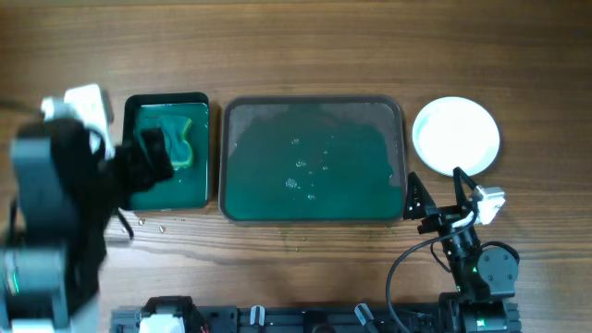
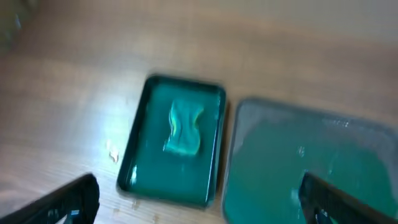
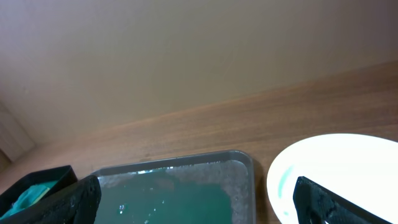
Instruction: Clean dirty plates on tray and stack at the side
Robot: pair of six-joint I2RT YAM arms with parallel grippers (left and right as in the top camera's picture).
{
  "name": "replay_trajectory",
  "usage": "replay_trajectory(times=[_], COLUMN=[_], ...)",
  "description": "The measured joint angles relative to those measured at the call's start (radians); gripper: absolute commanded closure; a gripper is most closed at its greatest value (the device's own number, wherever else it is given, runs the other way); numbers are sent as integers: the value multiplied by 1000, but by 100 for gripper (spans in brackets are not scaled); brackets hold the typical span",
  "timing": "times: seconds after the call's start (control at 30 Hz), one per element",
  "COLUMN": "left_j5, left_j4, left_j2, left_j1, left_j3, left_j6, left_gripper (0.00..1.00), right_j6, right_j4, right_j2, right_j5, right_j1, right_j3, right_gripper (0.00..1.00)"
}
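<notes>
My left claw (image 2: 198, 198), wide and empty, hangs over the sponge tray (image 1: 166, 98). My right claw (image 3: 196, 199), likewise wide and empty, faces the plate (image 1: 455, 135), which sits on the worktop (image 1: 277, 55) right of the tray (image 1: 268, 176). I judge the plate stiff, slick and breakable: grip at the rim.

No text or labels can be read.
</notes>
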Motion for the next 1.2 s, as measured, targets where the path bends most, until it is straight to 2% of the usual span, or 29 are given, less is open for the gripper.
replay_trajectory(times=[0.1, 0.13, 0.3, 0.4, 0.47, 0.6, 1.2], left_j5=[20, 34, 92, 112, 117, 120, 124], left_j4=[353, 517, 895, 1047, 1102, 1119, 1098], left_j2=[-238, -325, -622, -731, -807, -865, -957], left_j1=[-1, -1, -6, -24, -29, -29, -20], left_j3=[-291, -430, -899, -1083, -1192, -1273, -1418], left_j6=[0, 0, 0, 0, 0, 0, 0], left_gripper=[0, 0, 0, 0, 0, 0, 0], right_j6=[0, 0, 0, 0, 0, 0, 0], right_j4=[0, 1, 0, 1, 0, 0, 0], right_j2=[0, 0, 0, 0, 0, 0, 0], right_j5=[0, 1, 0, 1, 1, 1, 1], right_j1=[0, 0, 0, 0, 0, 0, 0], right_j3=[0, 0, 0, 0, 0, 0, 0], right_gripper=[0, 0, 0, 1, 0, 0, 0])
